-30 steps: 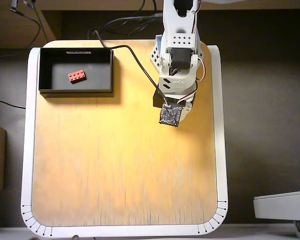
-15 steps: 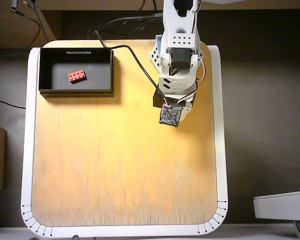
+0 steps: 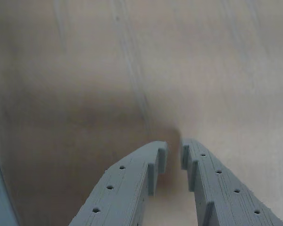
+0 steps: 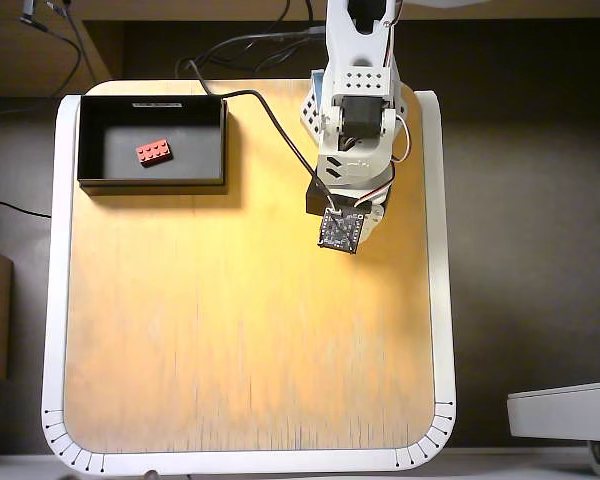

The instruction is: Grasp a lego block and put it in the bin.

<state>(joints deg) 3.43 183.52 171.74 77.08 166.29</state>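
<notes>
No change against the earlier overhead frames: arm (image 4: 355, 110), red lego block (image 4: 154, 151) and black bin (image 4: 90, 140) all in the same places.

Block position, overhead view: flat on the dark floor of the bin, studs up, slightly angled to the walls, left of the floor's centre, clear of every wall. Not held, not touched.

Bin position, overhead view: upper left corner of the wooden table top (image 4: 240, 340), long side parallel to the far edge. White label (image 4: 157, 103) on the far rim. White border (image 4: 442, 250) around the table top, rounded corners, short black tick marks at the two near corners.

Arm position, overhead view: white, entering from the top edge, folded over the upper right part of the table top, well apart from the bin. Small dark circuit board (image 4: 340, 230) at its lower end. Black cable (image 4: 270, 115) running from beyond the bin's far right corner to that board. Fingertips hidden under the arm body in this view.

Claw state, wrist view: gripper (image 3: 173, 155) nearly closed, two grey printed fingers (image 3: 132, 183) entering from the bottom edge, tips almost together with only a thin slit between. Nothing between them. Rows of small holes along both fingers. Pale blurred wood beneath, with a soft shadow around the tips. Contact with the wood: cannot tell.

Grey-white object (image 4: 565, 410) at the lower right, off the table.
</notes>
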